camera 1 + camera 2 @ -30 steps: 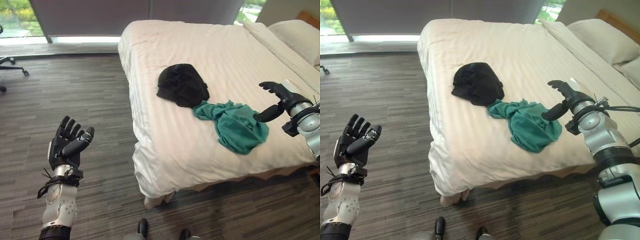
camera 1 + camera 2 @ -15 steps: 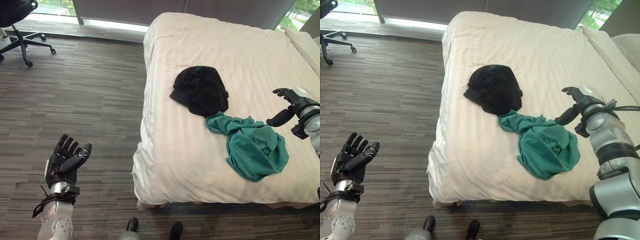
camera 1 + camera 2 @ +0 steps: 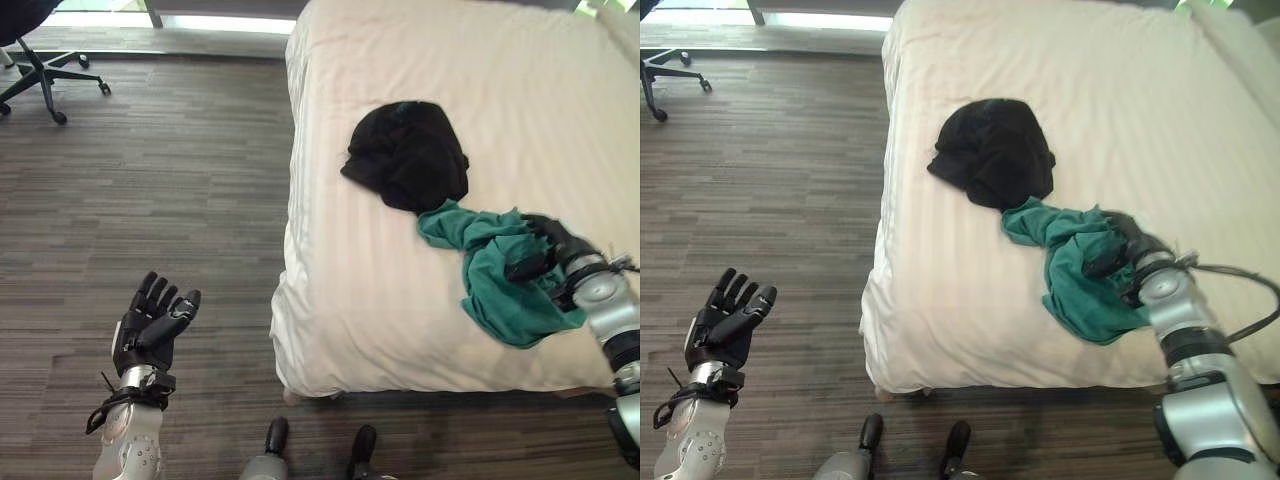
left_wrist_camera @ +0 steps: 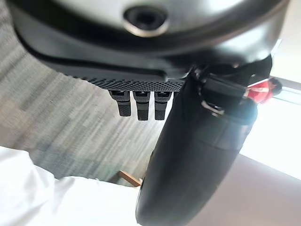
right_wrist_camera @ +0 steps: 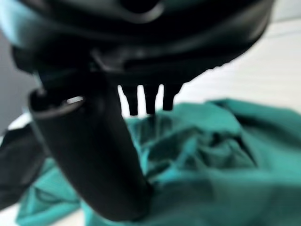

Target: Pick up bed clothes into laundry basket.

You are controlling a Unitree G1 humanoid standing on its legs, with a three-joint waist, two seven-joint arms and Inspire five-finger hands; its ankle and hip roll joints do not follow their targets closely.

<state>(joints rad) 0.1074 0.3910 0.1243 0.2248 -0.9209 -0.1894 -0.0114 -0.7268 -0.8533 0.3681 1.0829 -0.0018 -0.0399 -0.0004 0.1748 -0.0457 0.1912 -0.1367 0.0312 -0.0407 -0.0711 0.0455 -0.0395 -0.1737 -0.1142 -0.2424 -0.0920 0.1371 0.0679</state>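
Big bed (image 3: 450,60) with a white striped sheet takes up most of the room here. Grey-brown wood-look plank floor (image 3: 150,200) runs along its side, with an office chair's wheeled base (image 3: 45,75) well away from the bed, up by a bright strip of daylight.

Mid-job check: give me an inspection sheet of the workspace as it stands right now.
Surface: white bed, sheet lightly creased; two garments lie on it.
Job's things: teal garment, crumpled near the bed's near edge; black garment bunched just beyond it, the two touching. Laundry basket: nothing seen.
Clutter: nothing seen.
Hands: right hand over the teal garment with fingers straight, not yet closed on the cloth; left hand open, raised over the floor beside the bed.
Cables: nothing seen loose in the workspace.
Surroundings: wood-look floor; office chair at the far left.
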